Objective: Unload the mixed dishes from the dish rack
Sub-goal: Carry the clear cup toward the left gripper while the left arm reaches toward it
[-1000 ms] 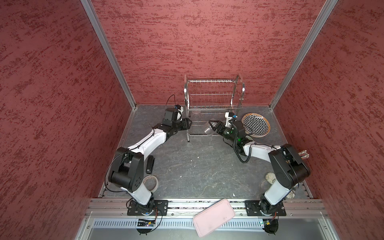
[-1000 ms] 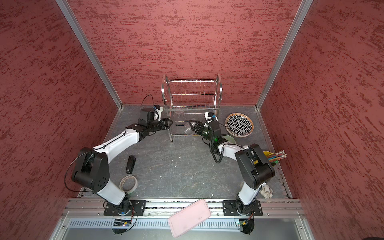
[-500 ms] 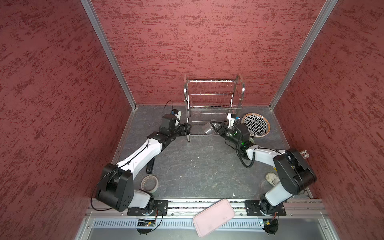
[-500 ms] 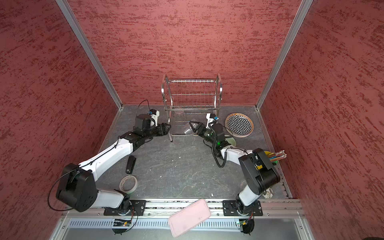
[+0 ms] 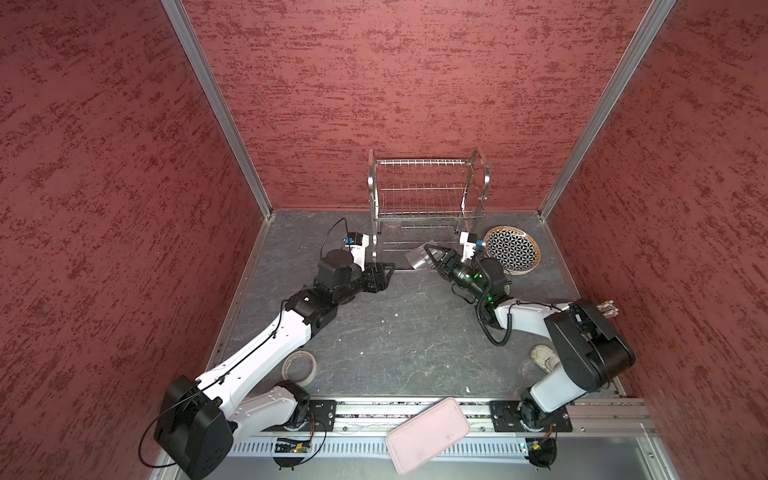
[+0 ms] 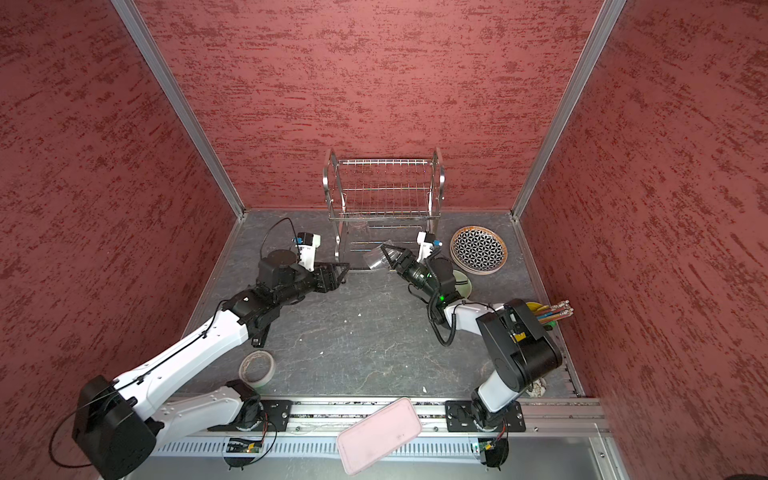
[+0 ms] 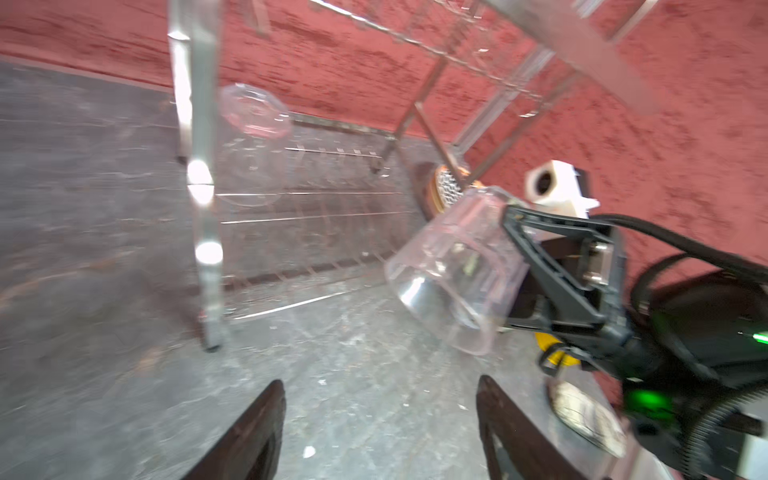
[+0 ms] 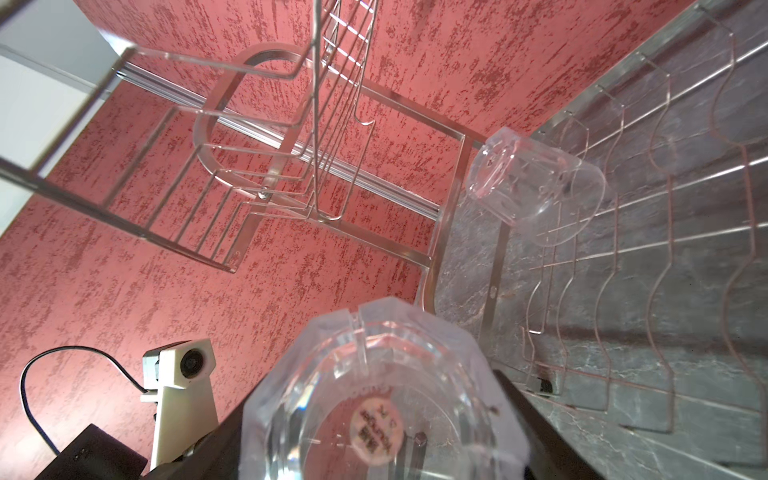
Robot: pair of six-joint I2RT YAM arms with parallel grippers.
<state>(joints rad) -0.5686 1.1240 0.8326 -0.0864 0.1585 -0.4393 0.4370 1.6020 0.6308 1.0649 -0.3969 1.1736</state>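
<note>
You're pinching a clear cup (image 7: pixel 453 270) sideways in the right gripper (image 5: pixel 430 258) to clear the twelve-o'clock dish rack (image 5: pixel 372 195), left gripper (image 5: pixel 387 276) hanging spread, empty.

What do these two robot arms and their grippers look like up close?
The left arm and right arm match: white shells between black joints. The left gripper and right gripper are black, with open-frame triangular fingers. A small white camera box tops each wrist. A thin black cable loops off the left one; a coiled black cord runs along the right arm, near a green light.
</note>
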